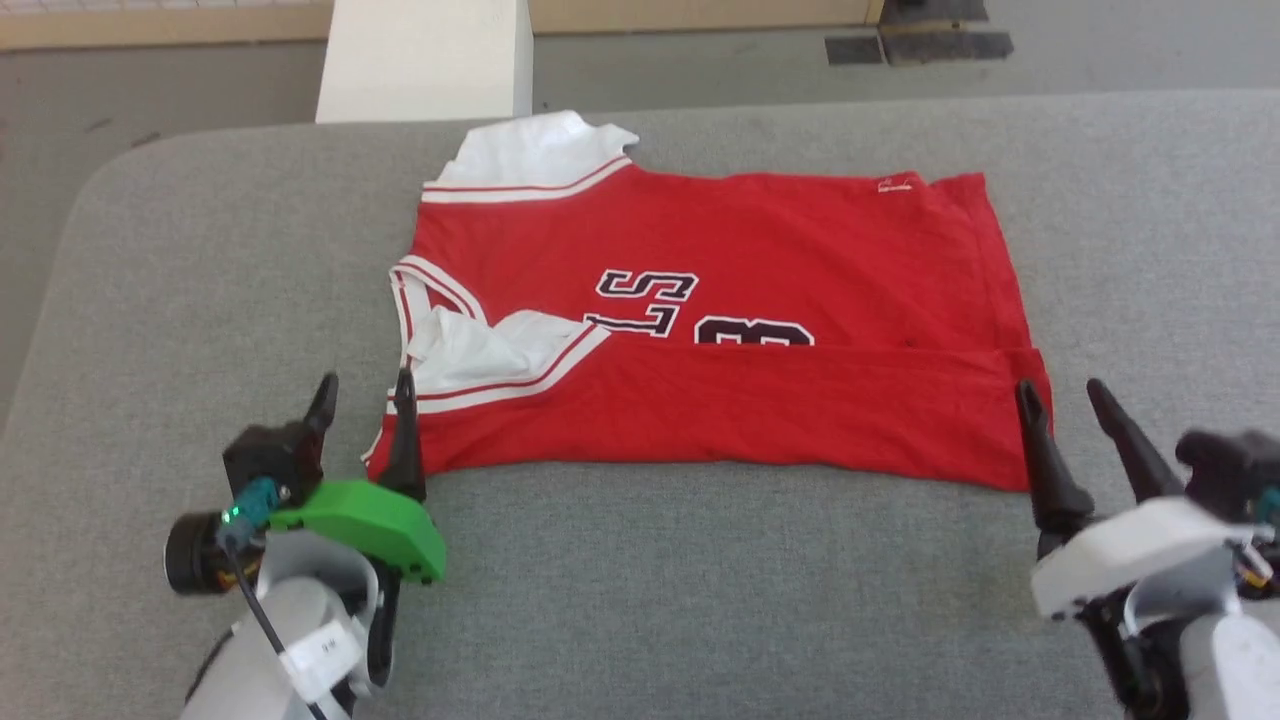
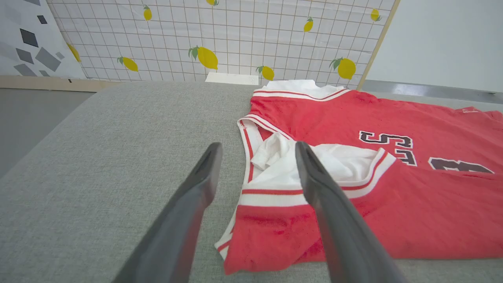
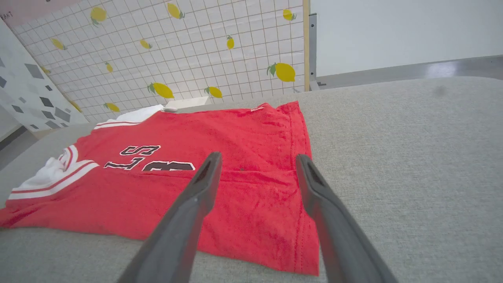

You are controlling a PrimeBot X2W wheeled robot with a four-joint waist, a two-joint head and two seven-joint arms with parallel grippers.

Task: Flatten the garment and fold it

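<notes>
One grey padded surface [image 1: 700, 600] under garment [image 1: 720, 400]; lemon-print wall [image 2: 235, 35] behind.

I've got a grey fabric tabletop [image 1: 700, 600] w/ a rounded far-left corner. Past its far edge, a white block [image 1: 425, 60] on grey floor [image 1: 150, 90]. Dark patch [image 1: 915, 40] top right, maybe a mat. Behind: lemon-print grid wall [image 2: 235, 35], grey-shard panel [image 2: 23, 43] beside it.

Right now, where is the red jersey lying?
In the head view, the jersey lies centred on the grey table, its near corners beside the left gripper and the right gripper.
</notes>
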